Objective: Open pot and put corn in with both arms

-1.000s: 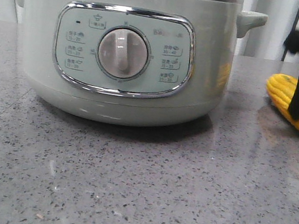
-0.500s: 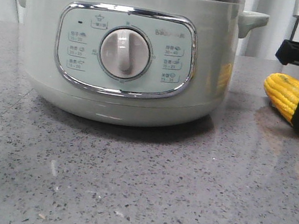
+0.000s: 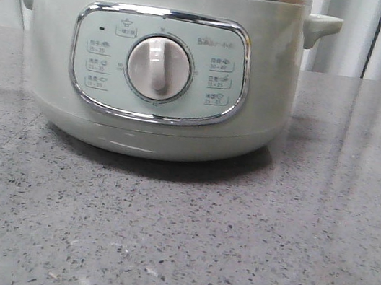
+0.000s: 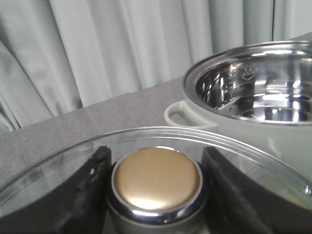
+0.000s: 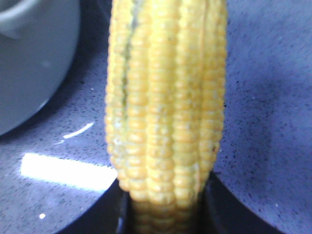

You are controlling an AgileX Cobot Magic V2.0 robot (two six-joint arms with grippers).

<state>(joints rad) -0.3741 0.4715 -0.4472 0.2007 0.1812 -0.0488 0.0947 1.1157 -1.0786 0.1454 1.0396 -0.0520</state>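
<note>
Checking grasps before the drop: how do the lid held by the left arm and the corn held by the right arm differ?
The lid is flat, round, clear glass with a gold-topped knob; the corn is a long, opaque yellow cob with kernel rows. The left gripper grips only the lid's knob, while the right gripper clamps the corn's end directly. The lid hangs beside the open pot; the corn hangs above the counter. Both are lifted.

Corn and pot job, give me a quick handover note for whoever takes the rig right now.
Left gripper: shut on the glass lid's gold knob, lid held off beside the pot.
Right gripper: shut on the corn, lifted above the countertop, right of the pot.
Pot: open, steel bowl shows nothing in the part visible.
Done: lid off, corn picked up.
Left: carry corn over the rim and release inside.
</note>
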